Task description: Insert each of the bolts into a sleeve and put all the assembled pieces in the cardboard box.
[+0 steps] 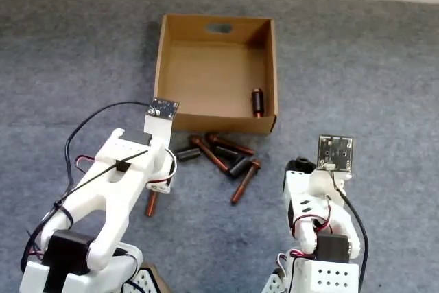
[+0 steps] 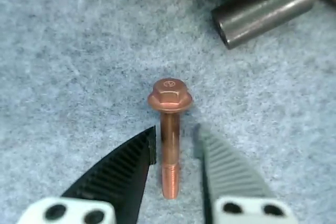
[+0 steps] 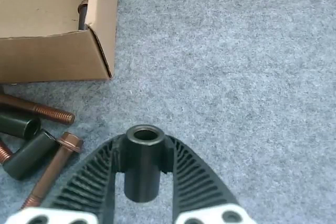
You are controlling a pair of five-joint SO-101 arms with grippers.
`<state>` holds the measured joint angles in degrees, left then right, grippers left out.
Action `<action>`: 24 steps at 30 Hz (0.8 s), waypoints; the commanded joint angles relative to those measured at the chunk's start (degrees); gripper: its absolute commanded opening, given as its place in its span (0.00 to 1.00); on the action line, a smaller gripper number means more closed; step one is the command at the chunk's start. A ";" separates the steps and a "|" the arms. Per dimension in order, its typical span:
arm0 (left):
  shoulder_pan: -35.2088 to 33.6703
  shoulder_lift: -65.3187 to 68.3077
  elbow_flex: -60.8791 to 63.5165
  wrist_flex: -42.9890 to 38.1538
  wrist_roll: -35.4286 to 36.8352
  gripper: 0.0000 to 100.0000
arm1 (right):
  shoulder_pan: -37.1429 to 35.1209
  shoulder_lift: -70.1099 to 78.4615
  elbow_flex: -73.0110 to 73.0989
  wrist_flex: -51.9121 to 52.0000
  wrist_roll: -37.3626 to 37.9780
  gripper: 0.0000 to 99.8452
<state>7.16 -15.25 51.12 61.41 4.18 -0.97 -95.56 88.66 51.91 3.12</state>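
Note:
A copper bolt (image 2: pixel 169 129) lies on the grey carpet between the fingers of my open left gripper (image 2: pixel 176 142); the fingers do not touch it. From above the same bolt (image 1: pixel 151 204) pokes out beside the left arm. My right gripper (image 3: pixel 144 150) is shut on a dark sleeve (image 3: pixel 142 163), held upright with its bore facing up, to the right of the pile (image 1: pixel 300 165). The cardboard box (image 1: pixel 270 66) holds one assembled piece (image 1: pixel 257 102) at its right wall.
In front of the box lies a pile with three loose bolts (image 1: pixel 209 152) (image 1: pixel 230 144) (image 1: pixel 245 181) and dark sleeves (image 1: pixel 185 154) (image 1: pixel 239 167). One sleeve (image 2: pixel 262 11) lies close to the left gripper. Open carpet stretches to the right of the box.

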 commanded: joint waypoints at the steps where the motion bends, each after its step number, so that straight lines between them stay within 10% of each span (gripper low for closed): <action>1: -0.04 -0.31 -0.13 -0.26 -0.18 0.25 | -0.40 -0.57 -0.40 0.13 -0.53 0.01; 24: -6.73 -0.22 0.22 -6.33 -0.35 0.26 | -0.40 -0.57 -0.40 0.13 -0.53 0.01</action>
<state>1.89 -15.25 51.21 55.69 4.18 -0.97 -95.56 88.66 51.91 3.12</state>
